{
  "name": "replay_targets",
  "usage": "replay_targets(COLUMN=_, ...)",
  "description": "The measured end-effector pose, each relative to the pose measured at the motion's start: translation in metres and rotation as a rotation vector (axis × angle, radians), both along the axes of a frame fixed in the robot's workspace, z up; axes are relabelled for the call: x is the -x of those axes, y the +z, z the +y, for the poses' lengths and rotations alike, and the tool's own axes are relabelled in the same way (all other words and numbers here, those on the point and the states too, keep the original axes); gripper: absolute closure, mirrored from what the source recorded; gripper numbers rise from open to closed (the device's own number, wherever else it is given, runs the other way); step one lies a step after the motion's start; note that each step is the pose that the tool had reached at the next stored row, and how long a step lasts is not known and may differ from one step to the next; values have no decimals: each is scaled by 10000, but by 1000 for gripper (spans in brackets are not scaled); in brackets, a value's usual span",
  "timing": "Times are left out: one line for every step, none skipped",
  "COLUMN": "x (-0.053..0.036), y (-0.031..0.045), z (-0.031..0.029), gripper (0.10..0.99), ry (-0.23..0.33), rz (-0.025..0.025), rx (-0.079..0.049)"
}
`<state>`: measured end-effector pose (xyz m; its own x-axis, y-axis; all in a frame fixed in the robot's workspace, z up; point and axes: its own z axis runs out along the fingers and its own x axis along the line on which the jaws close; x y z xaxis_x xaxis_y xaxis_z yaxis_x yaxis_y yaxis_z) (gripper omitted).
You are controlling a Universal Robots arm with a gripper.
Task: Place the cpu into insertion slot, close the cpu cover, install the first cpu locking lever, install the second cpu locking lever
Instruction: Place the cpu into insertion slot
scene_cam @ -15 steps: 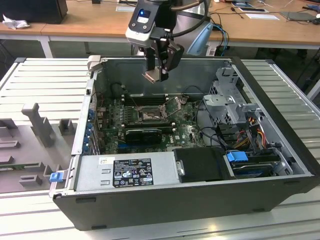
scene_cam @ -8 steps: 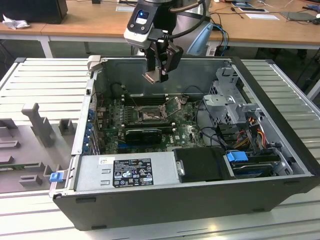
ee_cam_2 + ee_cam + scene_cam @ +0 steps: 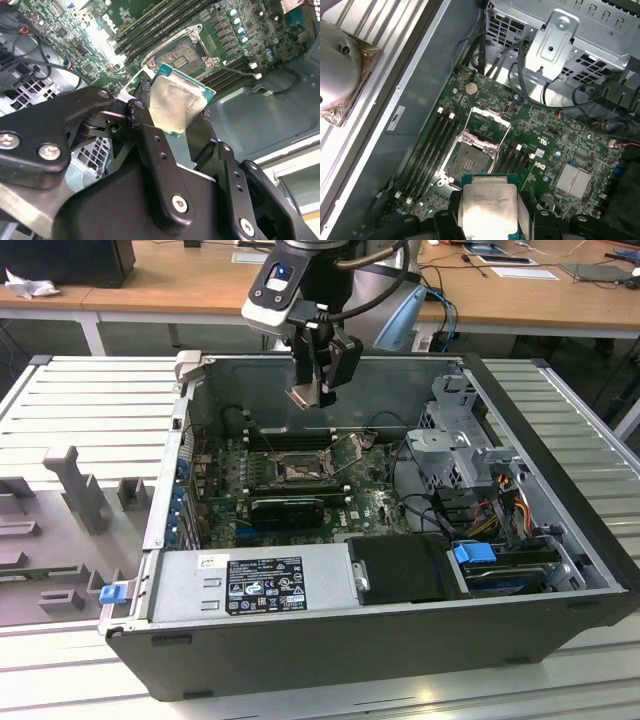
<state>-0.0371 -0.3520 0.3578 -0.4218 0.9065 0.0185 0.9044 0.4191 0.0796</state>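
My gripper [image 3: 312,392] hangs above the open computer case, shut on the cpu [image 3: 303,395] by its edges. Both wrist views show the cpu [image 3: 177,102] [image 3: 487,207] as a pale silver square on a green base, held between the black fingers [image 3: 147,135]. The insertion slot [image 3: 299,471] [image 3: 182,54] [image 3: 469,162] lies below on the green board, dark and uncovered, well apart from the chip. The cpu cover [image 3: 488,126] [image 3: 346,448] is swung open beside the slot, on the side toward the drive cage.
Long black memory sticks [image 3: 435,145] flank the slot on both sides. A metal drive cage [image 3: 460,445] with loose cables [image 3: 520,60] stands at the exterior view's right. The power supply [image 3: 250,585] sits along the near wall. Case walls [image 3: 190,420] ring the board.
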Motion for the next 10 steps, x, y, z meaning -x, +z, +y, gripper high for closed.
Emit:
replay_targets(x=0, y=-3, z=0, gripper=557, ry=-76, rz=0, rx=1)
replay_targets(x=0, y=-6, z=0, gripper=557, ry=-186, rz=1, rx=1)
replay_targets(x=0, y=-8, z=0, gripper=557, ry=-259, rz=0, rx=1)
replay_targets(x=0, y=-11, z=0, gripper=557, ry=-335, rz=0, rx=1)
replay_targets(x=0, y=-17, z=0, gripper=557, ry=-458, rz=0, rx=1)
replay_targets(x=0, y=-23, z=0, gripper=557, ry=-589, rz=0, rx=6)
replay_targets(x=0, y=-28, z=0, gripper=557, ry=-668, rz=0, rx=10)
replay_targets(x=0, y=-32, z=0, gripper=557, ry=-741, rz=0, rx=13)
replay_targets(x=0, y=-36, z=0, gripper=557, ry=-803, rz=0, rx=16)
replay_targets(x=0, y=-41, z=0, gripper=557, ry=-835, rz=0, rx=19)
